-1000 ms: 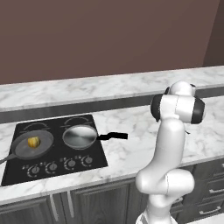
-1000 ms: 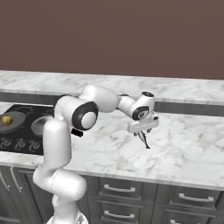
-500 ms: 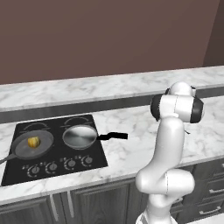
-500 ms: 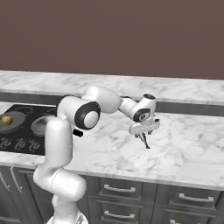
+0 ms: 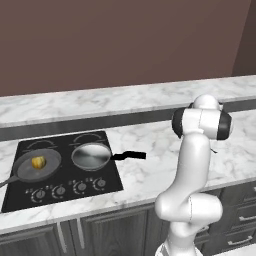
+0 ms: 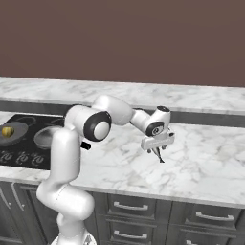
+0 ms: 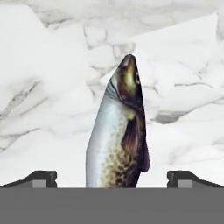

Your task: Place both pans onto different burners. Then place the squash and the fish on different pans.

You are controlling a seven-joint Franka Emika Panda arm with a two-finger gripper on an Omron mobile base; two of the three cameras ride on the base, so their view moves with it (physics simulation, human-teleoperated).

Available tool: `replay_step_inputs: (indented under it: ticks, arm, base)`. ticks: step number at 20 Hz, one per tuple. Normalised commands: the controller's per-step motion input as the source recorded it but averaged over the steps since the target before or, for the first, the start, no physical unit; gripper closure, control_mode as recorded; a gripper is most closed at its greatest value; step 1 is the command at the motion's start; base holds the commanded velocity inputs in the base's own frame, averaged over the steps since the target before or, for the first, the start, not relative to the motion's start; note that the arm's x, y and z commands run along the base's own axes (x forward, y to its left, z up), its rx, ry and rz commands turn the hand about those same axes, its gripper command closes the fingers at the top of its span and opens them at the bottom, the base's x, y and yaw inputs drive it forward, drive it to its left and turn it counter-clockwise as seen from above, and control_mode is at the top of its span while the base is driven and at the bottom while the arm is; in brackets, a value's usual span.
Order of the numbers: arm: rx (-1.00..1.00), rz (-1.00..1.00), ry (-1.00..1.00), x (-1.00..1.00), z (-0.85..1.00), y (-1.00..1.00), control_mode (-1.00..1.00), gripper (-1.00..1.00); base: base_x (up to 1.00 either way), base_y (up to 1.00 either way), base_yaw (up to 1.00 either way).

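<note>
1. In the left base view the dark grey skillet (image 5: 37, 166) sits on the cooktop's (image 5: 62, 170) front-left burner, with the squash (image 5: 38, 162) inside it near the middle.
2. At 3 o'clock from the skillet, the silver pan (image 5: 91, 155) rests on the next burner, its black handle (image 5: 129, 156) pointing toward 3 o'clock out over the marble counter (image 5: 150, 175).
3. In the right base view the arm reaches to 3 o'clock, well apart from the cooktop, with the hand (image 6: 158, 146) low over the counter.
4. The fish (image 6: 159, 155) lies on the counter directly under the hand.
5. In the hand view the fish (image 7: 119, 135) lies between the two fingertips (image 7: 41, 178), head toward 12 o'clock; the jaws stand fully spread, clear of it on both sides, gripping nothing.
</note>
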Motion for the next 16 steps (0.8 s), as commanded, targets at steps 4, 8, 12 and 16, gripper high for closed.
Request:
replay_step_inputs:
  ticks: [4,8,12,16]
  arm:
    - [0.0,0.0,0.0,0.0,-0.14,0.0,-1.0,-1.0]
    - [0.0,0.0,0.0,0.0,-0.15,0.0,-1.0,-1.0]
    - [0.0,0.0,0.0,0.01,-0.04,0.0,-1.0,1.0]
    - [0.0,0.0,0.0,0.0,0.0,-0.01,-1.0,1.0]
  base:
    - [0.0,0.0,0.0]
    - [0.0,0.0,0.0]
    - [0.0,0.0,0.0]
    - [0.0,0.0,0.0]
